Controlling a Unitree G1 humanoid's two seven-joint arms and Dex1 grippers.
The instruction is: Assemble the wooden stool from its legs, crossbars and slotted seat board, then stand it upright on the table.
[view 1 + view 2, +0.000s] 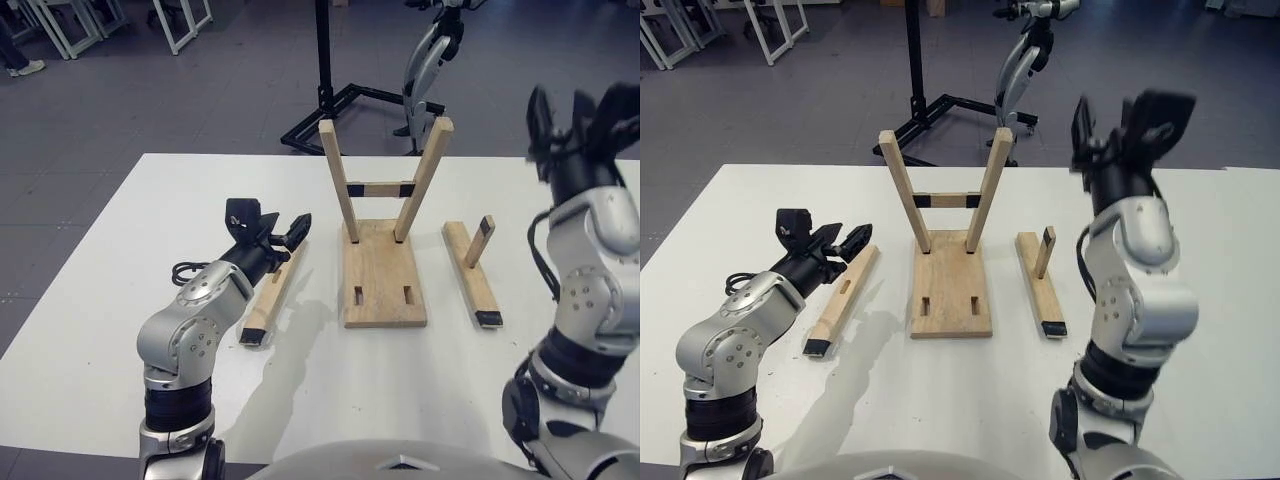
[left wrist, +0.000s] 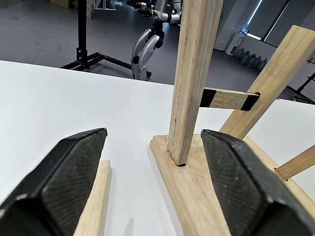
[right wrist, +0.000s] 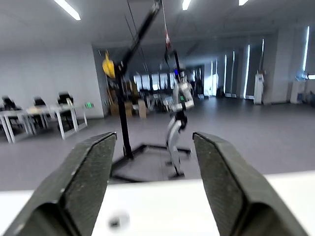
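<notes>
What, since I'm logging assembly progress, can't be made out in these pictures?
- Loose leg, eye views: far end hidden under the left gripper; contact unclear.
- Right gripper, eye views: blurred, finger detail lost.
- Seat board, left wrist view: mostly cut off by the frame edge and a finger.
- Standing legs, eye views: seating depth in the slots too small to judge.

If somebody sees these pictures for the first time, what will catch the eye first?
At the centre of the table, two legs joined by a crossbar stand up from the far end of the flat seat board. A loose leg lies to its left, by the open left end effector. Another leg lies to its right. The right end effector hangs open, high over the table's right side.
</notes>
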